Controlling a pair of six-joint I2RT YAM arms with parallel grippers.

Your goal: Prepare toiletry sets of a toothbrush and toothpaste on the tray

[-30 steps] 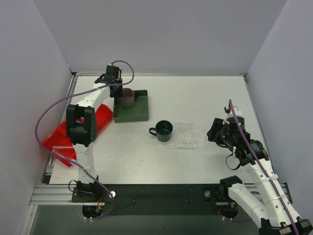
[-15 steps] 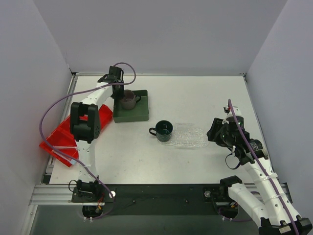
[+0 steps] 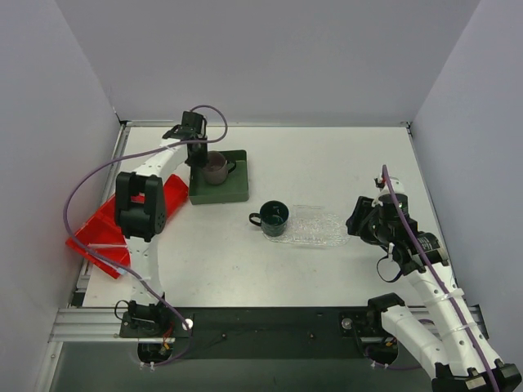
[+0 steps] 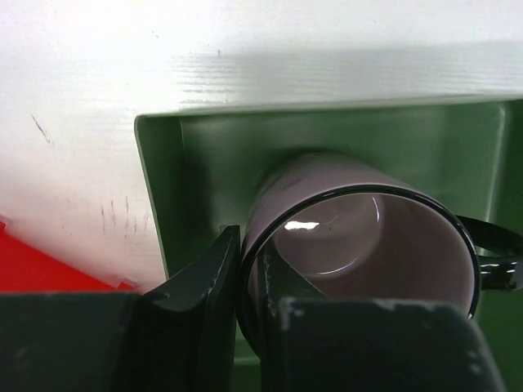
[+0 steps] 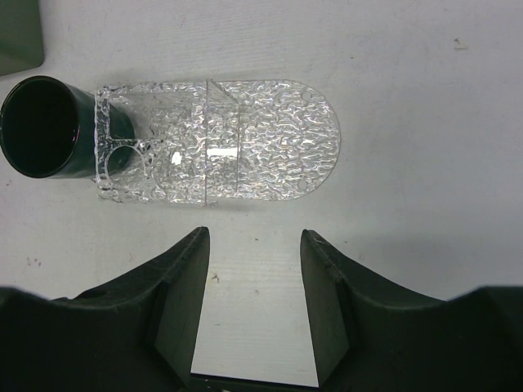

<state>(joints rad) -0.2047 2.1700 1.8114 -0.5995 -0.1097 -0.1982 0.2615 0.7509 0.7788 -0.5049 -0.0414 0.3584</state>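
The clear textured tray point(image 3: 315, 226) lies mid-table and fills the top of the right wrist view point(image 5: 245, 139). A dark green mug point(image 3: 274, 217) stands at its left end point(image 5: 45, 126). My right gripper point(image 3: 358, 220) is open and empty just off the tray's right end point(image 5: 253, 245). My left gripper point(image 3: 196, 155) is shut on the rim of a mauve mug point(image 4: 368, 237), one finger inside and one outside point(image 4: 249, 278). That mug point(image 3: 215, 166) sits in the dark green box point(image 3: 225, 194). No toothbrush or toothpaste is in view.
The dark green box point(image 4: 204, 155) is at the back left. A red two-compartment bin point(image 3: 98, 237) lies at the left table edge, partly under the left arm. Grey walls close in the table on three sides.
The left arm's elbow has shifted slightly while its gripper stays at the mauve mug. The right arm, tray and green mug have not moved.
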